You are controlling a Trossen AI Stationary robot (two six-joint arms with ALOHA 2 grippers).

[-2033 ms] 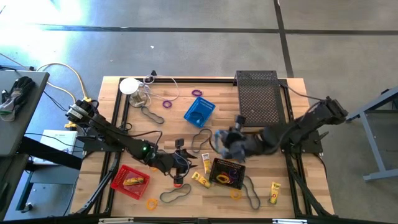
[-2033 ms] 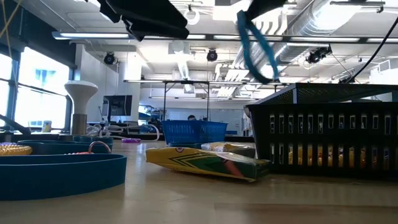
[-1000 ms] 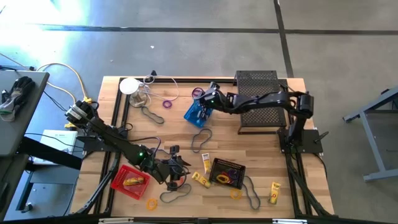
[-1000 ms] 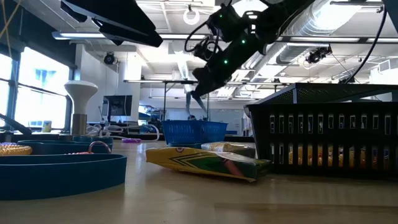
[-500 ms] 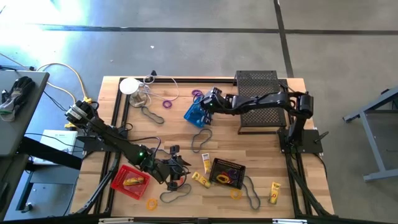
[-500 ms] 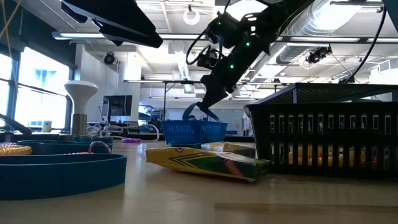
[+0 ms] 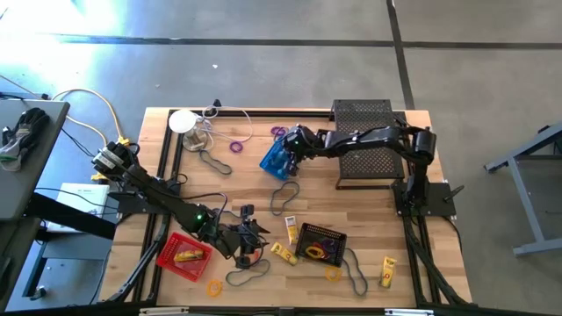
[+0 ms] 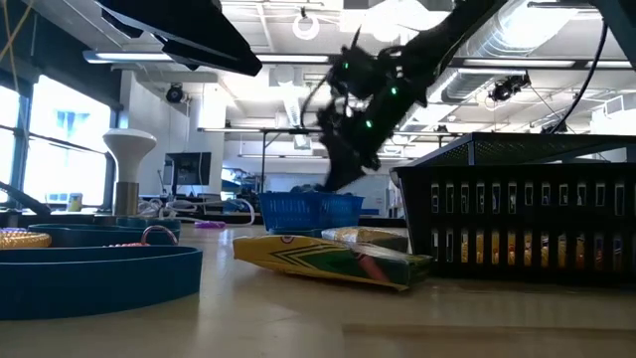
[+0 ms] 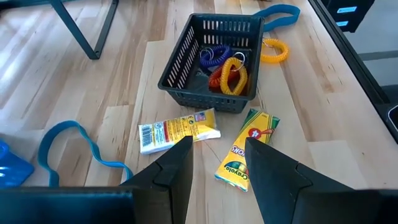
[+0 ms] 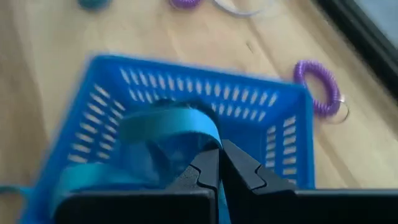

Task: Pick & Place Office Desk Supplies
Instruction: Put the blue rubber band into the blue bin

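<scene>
Placing: your right gripper [image 10: 219, 163], clamped on a band [image 10: 163, 134], hung over the blue basket [image 10: 199, 99]; release looked next. The left gripper [image 9: 217, 165] waited, fingers apart.

Pale wood table [image 7: 369, 211], perforated blue plastic basket [image 10: 193, 99], matt black mesh basket [image 9: 214, 59].

High view: overhead, straight down, covers the whole table [image 7: 263, 189] and floor around it. Low view: table-top height, level across the wood into the room, very close to the black basket [image 8: 517, 214] at 3 o'clock. Left wrist view: angled down, near, black basket at 12 o'clock. Right wrist view: very close, over the blue basket [image 10: 193, 106]. Blue basket is shared by high, low and right wrist; black basket by high, low and left wrist.
</scene>
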